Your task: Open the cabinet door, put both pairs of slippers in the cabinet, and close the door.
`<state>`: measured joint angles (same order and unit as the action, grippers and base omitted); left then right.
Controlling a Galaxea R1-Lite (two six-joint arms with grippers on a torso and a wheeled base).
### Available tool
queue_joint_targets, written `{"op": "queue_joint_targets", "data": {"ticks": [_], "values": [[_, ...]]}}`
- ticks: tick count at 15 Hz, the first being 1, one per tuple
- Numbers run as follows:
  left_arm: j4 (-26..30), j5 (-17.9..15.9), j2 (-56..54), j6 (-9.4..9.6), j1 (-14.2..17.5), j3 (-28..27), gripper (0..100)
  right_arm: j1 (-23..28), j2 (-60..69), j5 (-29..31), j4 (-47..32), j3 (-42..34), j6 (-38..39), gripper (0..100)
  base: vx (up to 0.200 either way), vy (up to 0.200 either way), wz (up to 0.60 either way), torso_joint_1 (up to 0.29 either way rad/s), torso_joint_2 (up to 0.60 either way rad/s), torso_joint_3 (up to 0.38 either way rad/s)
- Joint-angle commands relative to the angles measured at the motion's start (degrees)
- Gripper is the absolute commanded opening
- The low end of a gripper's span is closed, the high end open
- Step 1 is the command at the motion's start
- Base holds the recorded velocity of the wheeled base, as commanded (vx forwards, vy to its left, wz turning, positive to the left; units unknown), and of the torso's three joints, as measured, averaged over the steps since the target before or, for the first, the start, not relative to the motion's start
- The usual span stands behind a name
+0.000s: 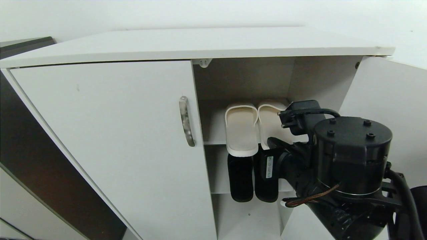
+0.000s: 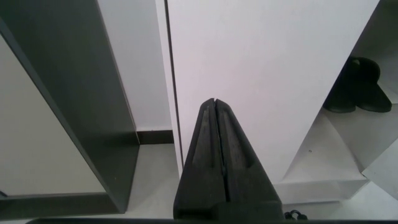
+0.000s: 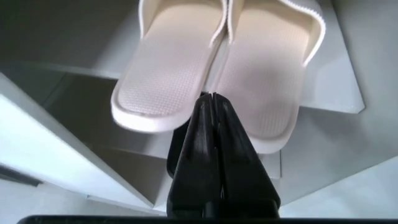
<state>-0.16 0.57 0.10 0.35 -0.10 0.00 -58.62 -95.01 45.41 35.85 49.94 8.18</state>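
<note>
— Right gripper (image 3: pixel 214 98) first: how does it stand?

— Pinched shut, my two fingers flat against each other with nothing between them. From my right wrist I see it pointing at the cream slippers (image 3: pixel 168 74). They lie side by side on the upper shelf (image 3: pixel 345 93), their rounded ends jutting over its front edge. My fingertips sit just before the gap between the two slippers; whether they touch either one, I cannot tell.

— And your other hand?

— From my left wrist, my left gripper (image 2: pixel 214 102) is closed as well, and empty. It is held before the shut left door (image 2: pixel 261 68). Past that door's edge the cabinet (image 2: pixel 339 149) stands open, and the black slippers (image 2: pixel 360 87) rest inside. A dark panel (image 2: pixel 81 93) stands beside the cabinet, with pale floor (image 2: pixel 155 168) between them.

— What does the head camera give you?

— The cabinet is white. Its left door is shut and carries a metal handle (image 1: pixel 186 121); its right door (image 1: pixel 383 110) is swung wide. The cream pair is on the upper shelf and the black pair on the middle shelf (image 1: pixel 217 192) directly below, each pair overhanging its shelf's edge. My right arm (image 1: pixel 350 156) is in front of the open half, covering part of the right-hand slipper of each pair.
</note>
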Motion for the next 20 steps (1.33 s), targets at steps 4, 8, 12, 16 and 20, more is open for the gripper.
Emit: {"op": "queue_joint_targets", "data": {"ticks": [4, 8, 12, 16, 20], "values": [[-0.02, -0.05, -0.01, 0.09, 0.01, 0.0, 0, -0.17, -0.26, 0.03, 0.01, -0.37, 0.08, 0, 0.0, 0.0, 0.0, 0.0, 0.0, 0.0], [-0.02, -0.05, -0.01, 0.09, 0.01, 0.0, 0, -0.09, -0.17, 0.03, 0.01, -0.73, 0.08, 0, 0.0, 0.0, 0.0, 0.0, 0.0, 0.0], [-0.02, -0.05, -0.01, 0.09, 0.01, 0.0, 0, 0.0, -0.35, 0.03, 0.01, -0.73, 0.08, 0, -0.15, 0.0, 0.0, 0.003, 0.0, -0.001], [-0.02, -0.05, -0.01, 0.0, 0.01, 0.0, 0, 0.0, -0.35, 0.03, 0.01, -0.9, 0.08, 0, -0.2, 0.0, 0.0, 0.001, 0.0, 0.005], [-0.02, -0.05, -0.01, 0.0, 0.01, 0.0, 0, 0.09, -0.35, 0.03, 0.01, -1.25, 0.08, 0, -0.2, 0.0, 0.0, 0.004, 0.0, 0.004]]}}
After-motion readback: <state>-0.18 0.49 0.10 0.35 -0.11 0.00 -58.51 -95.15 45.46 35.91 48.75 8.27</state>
